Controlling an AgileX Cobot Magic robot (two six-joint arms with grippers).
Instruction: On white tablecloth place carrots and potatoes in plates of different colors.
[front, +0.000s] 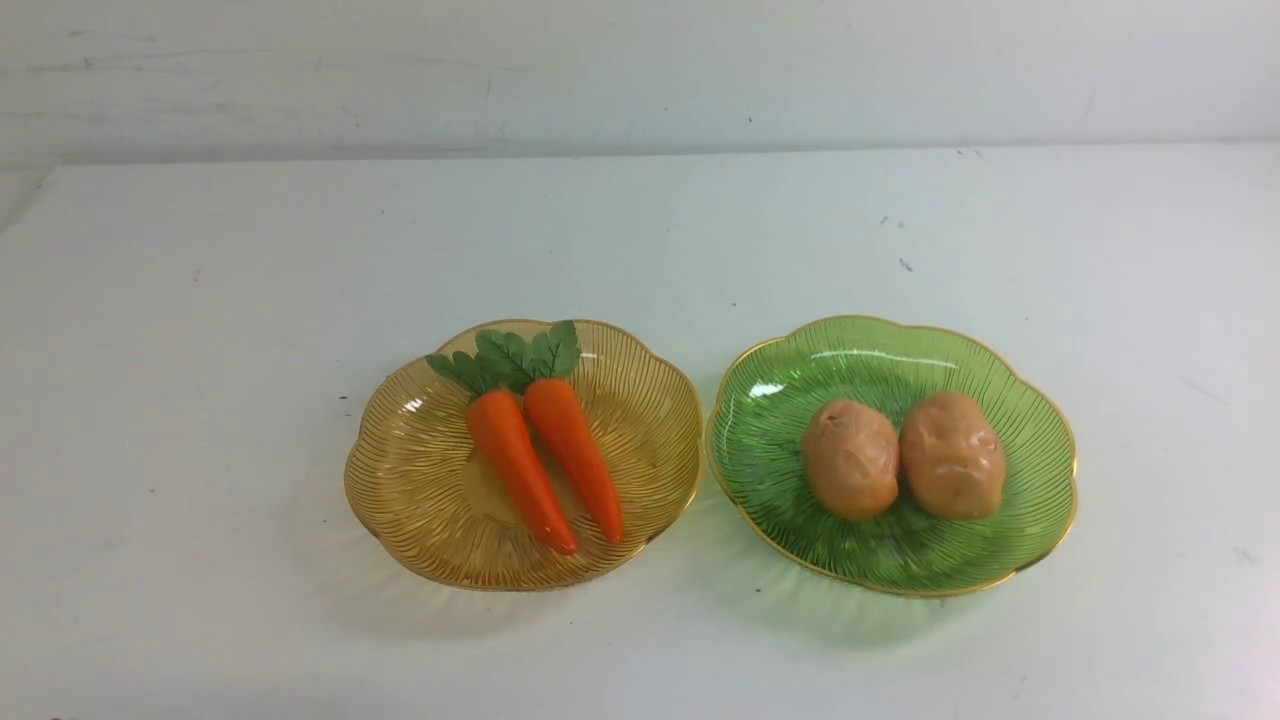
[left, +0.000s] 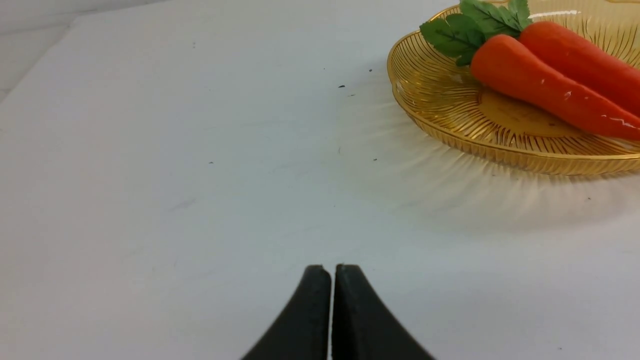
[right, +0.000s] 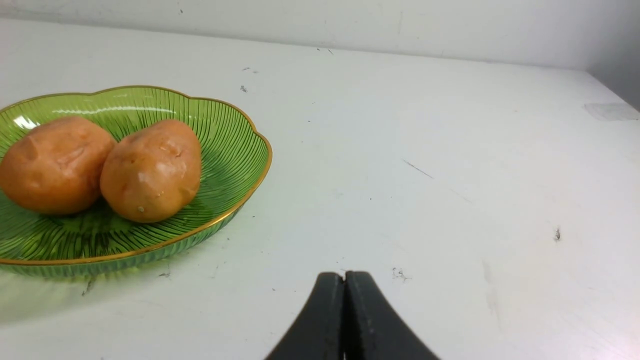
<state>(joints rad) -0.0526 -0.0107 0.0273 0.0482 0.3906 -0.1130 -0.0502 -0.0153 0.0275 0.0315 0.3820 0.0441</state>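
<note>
Two orange carrots (front: 540, 460) with green tops lie side by side in the amber-yellow plate (front: 420, 500), left of centre on the white tablecloth (front: 200, 350). Two tan potatoes (front: 900, 457) sit touching in the green plate (front: 1030, 520) to its right. Neither gripper shows in the front view. In the left wrist view my left gripper (left: 332, 270) is shut and empty over bare cloth, apart from the amber plate (left: 450, 110) and carrots (left: 540, 85). In the right wrist view my right gripper (right: 344, 276) is shut and empty, apart from the green plate (right: 220, 150) and potatoes (right: 150, 170).
A pale wall (front: 640, 70) runs behind the cloth's far edge. Small dark specks (front: 905, 265) dot the cloth behind the green plate. The two plates stand almost rim to rim.
</note>
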